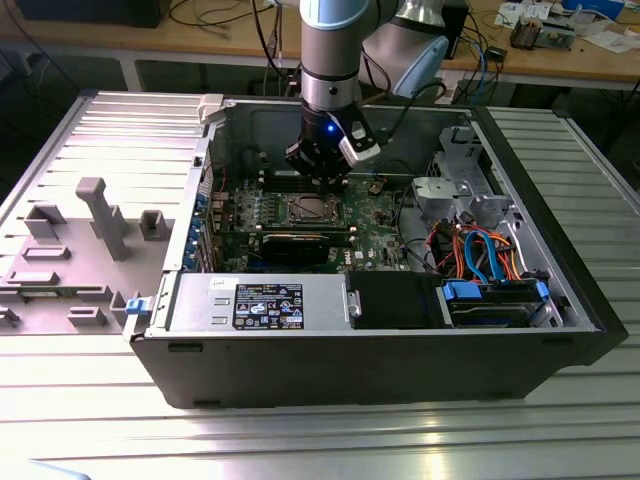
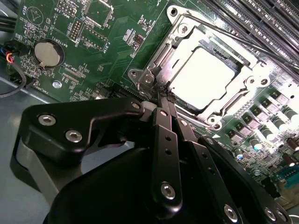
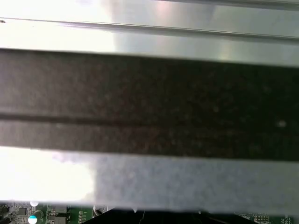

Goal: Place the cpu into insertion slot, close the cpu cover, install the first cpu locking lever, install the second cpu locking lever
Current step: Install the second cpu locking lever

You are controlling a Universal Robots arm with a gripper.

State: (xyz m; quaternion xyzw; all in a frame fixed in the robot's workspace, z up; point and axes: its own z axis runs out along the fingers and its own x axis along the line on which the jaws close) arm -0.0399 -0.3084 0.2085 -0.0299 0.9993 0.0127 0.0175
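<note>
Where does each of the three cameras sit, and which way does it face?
Exterior view: off the arm, looking down into the open black computer case; arm and gripper over the green motherboard.
Second wrist view: on the wrist, facing the silver square cpu cover and shiny cpu past the gripper.
First wrist view: on the wrist, facing a dark band.
Exterior and second wrist views share the socket.

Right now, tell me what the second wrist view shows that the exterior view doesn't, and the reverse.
Second wrist view alone: the gripper fingertips pressed together at a corner of the cpu cover, which lies down around the bright cpu; a coin cell battery on the green board.

Exterior view alone: the whole open computer case, the arm reaching down into it, the orange and blue cables and the grey fixture block outside.

Both: the gripper beside the insertion slot on the motherboard.
</note>
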